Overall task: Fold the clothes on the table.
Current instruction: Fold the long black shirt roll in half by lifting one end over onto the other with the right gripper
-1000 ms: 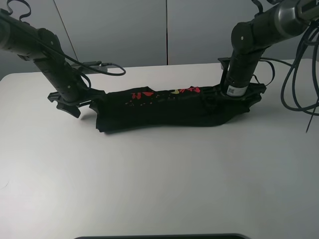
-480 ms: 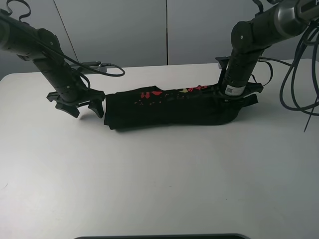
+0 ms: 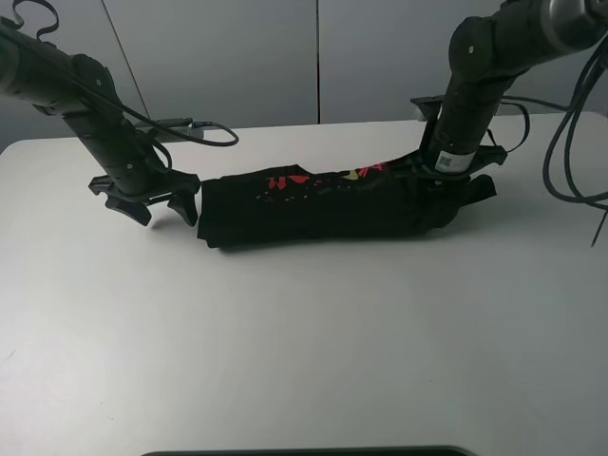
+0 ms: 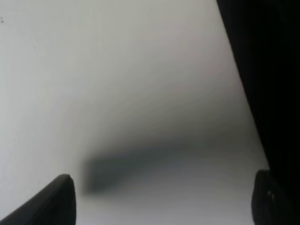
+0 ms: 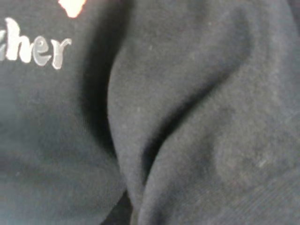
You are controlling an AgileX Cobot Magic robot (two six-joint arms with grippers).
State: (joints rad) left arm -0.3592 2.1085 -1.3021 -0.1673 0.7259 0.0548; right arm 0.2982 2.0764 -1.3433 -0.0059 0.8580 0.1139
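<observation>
The clothes [image 3: 323, 204], a black T-shirt with red and yellow print, lie bunched in a long strip across the back of the white table [image 3: 304, 332]. My right gripper [image 3: 445, 176] is sunk into the strip's right end and shut on it, holding that end slightly raised. Its fingers are hidden in the right wrist view, where black cloth [image 5: 187, 117] with a bit of print fills the frame. My left gripper [image 3: 163, 204] stands open just left of the strip's left end, not touching it. In the left wrist view both fingertips [image 4: 61, 197] frame bare table [image 4: 117, 70], with the shirt's edge [image 4: 272, 70] to one side.
Black cables [image 3: 570, 142] hang at the far right, and another cable [image 3: 204, 128] loops over the table's back edge at the left. A grey panelled wall stands behind. A dark object's edge [image 3: 304, 451] shows at the table's front.
The right gripper has closed on the shirt's right end and lifted slightly. The shirt slid right, away from the left gripper, which stays open and now stands apart from the cloth.
</observation>
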